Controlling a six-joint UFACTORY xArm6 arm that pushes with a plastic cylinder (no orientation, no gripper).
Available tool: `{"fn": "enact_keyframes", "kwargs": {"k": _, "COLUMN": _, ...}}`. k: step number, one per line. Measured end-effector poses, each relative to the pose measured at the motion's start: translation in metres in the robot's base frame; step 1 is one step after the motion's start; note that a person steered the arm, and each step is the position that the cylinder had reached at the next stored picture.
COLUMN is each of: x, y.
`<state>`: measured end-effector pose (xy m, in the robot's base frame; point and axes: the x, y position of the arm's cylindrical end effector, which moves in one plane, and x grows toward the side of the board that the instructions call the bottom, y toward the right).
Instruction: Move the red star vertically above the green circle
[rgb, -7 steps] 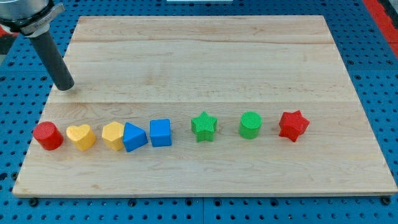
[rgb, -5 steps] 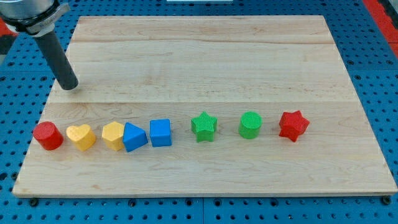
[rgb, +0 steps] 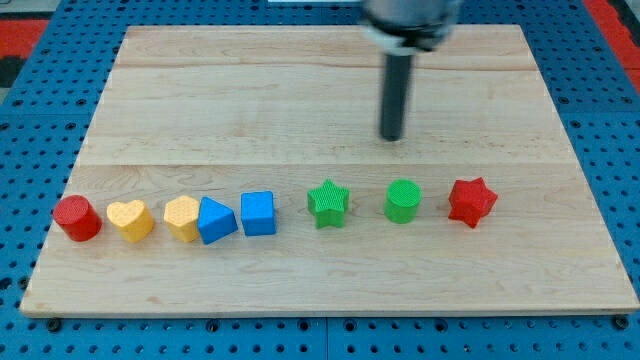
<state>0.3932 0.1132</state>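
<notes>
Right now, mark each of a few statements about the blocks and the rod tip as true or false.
1. My tip touches the red star. False: it stands apart, up and to the view's left of it.
2. The green circle lies between the green star and the red star. True.
3. The red star sits above the green circle. False: it is beside it, to the view's right.
4. My tip is above the green circle. True.

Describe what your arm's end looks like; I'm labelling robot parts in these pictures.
My arm ends in a straight, dark grey to black cylindrical rod, blurred here, down to my tip. At the view's top it joins a wider rounded collar in grey and black. No cables, markings or jaws show on it.
</notes>
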Motion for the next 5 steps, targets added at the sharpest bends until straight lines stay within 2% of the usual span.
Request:
{"fn": "enact_keyframes", "kwargs": {"k": 4, "x": -0.004, "y": 0.001}}
{"fn": "enact_keyframes", "kwargs": {"k": 5, "x": 0.024, "y": 0.045}}
